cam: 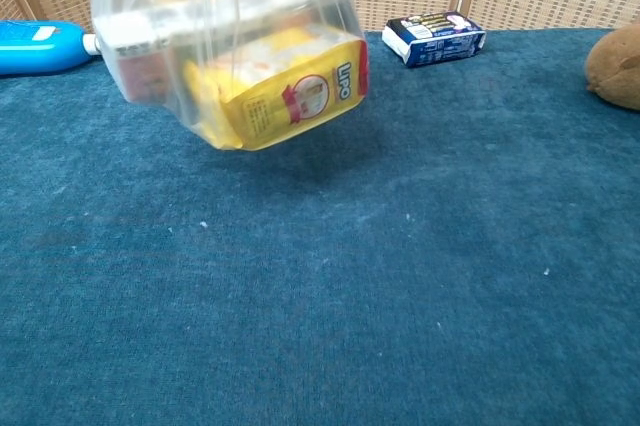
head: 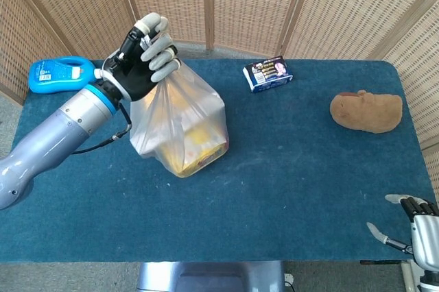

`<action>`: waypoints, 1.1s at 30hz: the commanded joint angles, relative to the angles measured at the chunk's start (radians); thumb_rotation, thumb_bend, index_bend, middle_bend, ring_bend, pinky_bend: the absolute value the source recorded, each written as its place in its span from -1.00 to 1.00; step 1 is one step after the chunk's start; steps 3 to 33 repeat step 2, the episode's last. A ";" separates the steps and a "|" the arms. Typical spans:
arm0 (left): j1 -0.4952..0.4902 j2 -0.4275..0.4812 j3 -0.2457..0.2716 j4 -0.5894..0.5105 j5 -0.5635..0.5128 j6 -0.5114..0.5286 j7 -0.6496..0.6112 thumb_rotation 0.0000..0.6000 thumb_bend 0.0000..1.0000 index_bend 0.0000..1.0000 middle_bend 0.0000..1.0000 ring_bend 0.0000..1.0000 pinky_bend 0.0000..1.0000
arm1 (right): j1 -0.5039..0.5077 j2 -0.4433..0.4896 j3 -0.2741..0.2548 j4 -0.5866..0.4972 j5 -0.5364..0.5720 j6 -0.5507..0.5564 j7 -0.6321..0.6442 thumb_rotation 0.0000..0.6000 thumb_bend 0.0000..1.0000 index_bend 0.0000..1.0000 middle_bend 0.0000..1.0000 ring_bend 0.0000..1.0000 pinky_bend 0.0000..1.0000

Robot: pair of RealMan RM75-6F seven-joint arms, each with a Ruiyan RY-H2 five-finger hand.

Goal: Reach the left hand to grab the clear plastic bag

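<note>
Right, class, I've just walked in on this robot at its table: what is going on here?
The robot's left hand grips the gathered top of a clear plastic bag holding a yellow package and hangs it clear of the blue table. The right hand sits idle and open at the table's near right corner. A blue bottle, a small box and a brown plush toy lie untouched.

The head view looked steeply down from above the near edge, taking in the whole table (head: 288,168) back to the wicker screen (head: 206,4). The chest view sat low and close, facing across the table (cam: 400,296) at a shallow angle. Both views shared the clear plastic bag (head: 182,124) (cam: 235,41), the blue bottle (head: 58,75) (cam: 40,46), the small box (head: 268,74) (cam: 434,37) and, apparently, the brown plush (head: 367,110) (cam: 617,66), cropped at the chest view's edge.
</note>
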 commanded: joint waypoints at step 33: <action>-0.027 -0.006 0.013 0.014 -0.030 -0.002 0.020 0.55 0.00 0.35 0.90 0.81 0.92 | -0.003 0.001 0.000 0.004 0.002 0.001 0.003 -0.09 -0.56 -0.32 -0.22 -0.29 -0.43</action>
